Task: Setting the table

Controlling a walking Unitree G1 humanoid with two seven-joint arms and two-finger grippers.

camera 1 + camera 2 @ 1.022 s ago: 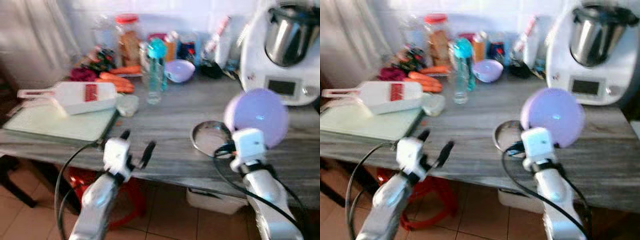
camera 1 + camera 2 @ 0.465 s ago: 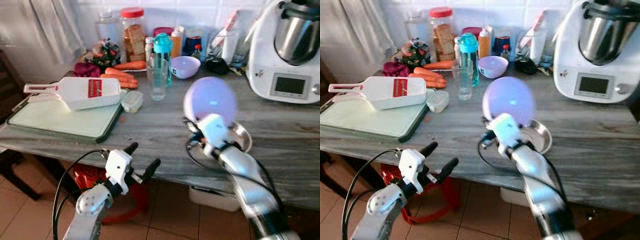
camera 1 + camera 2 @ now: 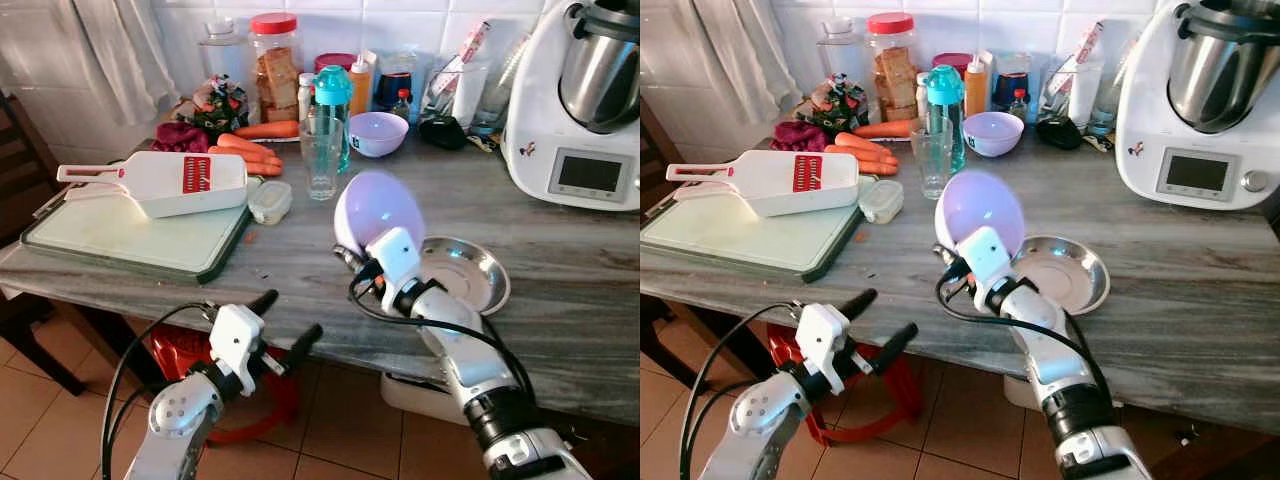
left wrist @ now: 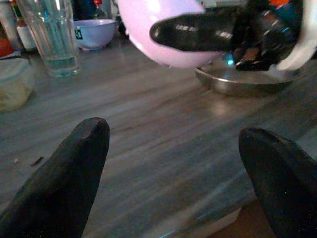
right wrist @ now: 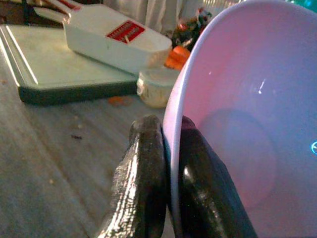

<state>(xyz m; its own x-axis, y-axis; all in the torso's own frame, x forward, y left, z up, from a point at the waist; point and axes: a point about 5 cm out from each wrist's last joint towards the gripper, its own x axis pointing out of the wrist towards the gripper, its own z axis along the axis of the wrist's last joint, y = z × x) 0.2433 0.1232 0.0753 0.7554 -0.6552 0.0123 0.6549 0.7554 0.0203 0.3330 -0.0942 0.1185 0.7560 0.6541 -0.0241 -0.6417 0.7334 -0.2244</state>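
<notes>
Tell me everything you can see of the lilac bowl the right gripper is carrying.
The lilac bowl is smooth and glossy, plastic by its look, plain and empty inside. It is tipped up on edge, its opening facing the camera, held off the counter. The right gripper pinches its rim, one black finger inside and one outside. It hangs beside the steel plate, on its left, in front of the drinking glass. Its lower edge does not touch the counter.
</notes>
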